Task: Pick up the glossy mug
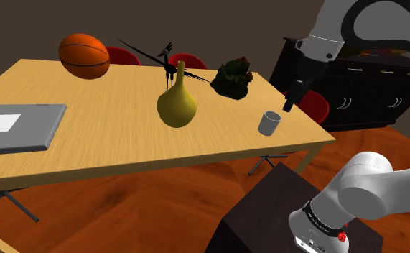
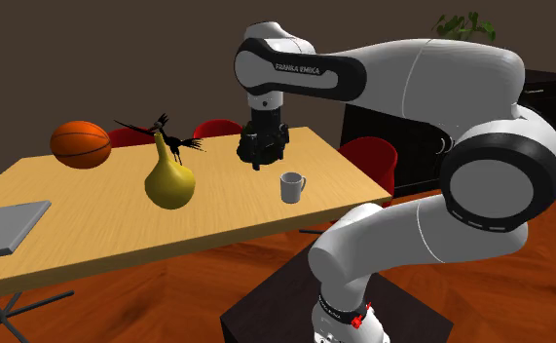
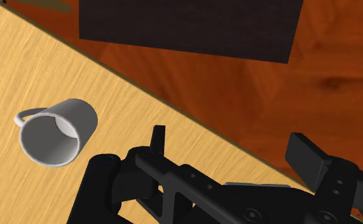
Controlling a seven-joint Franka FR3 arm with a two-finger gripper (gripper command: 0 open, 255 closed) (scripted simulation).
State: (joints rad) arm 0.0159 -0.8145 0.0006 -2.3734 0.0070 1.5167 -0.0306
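A light grey mug (image 1: 269,123) stands upright on the wooden table (image 1: 110,136), near the corner closest to the stand. Its handle (image 2: 301,182) points to the second exterior view's right. My black gripper (image 1: 289,106) hangs a little above the table by its edge, beside the mug and apart from it. In the wrist view the mug (image 3: 56,132) lies off to the side of the fingers (image 3: 158,137), not between them. The gripper (image 3: 232,149) is open with nothing in it. It also hangs above the table in the second exterior view (image 2: 258,161).
On the table stand a yellow gourd-shaped vase (image 1: 176,104), a black bird figure (image 1: 169,61), a dark green clump (image 1: 232,79), a basketball (image 1: 85,55) and a flat grey slab (image 1: 16,128). Red chairs (image 1: 311,104) and a dark cabinet (image 1: 361,86) stand beyond.
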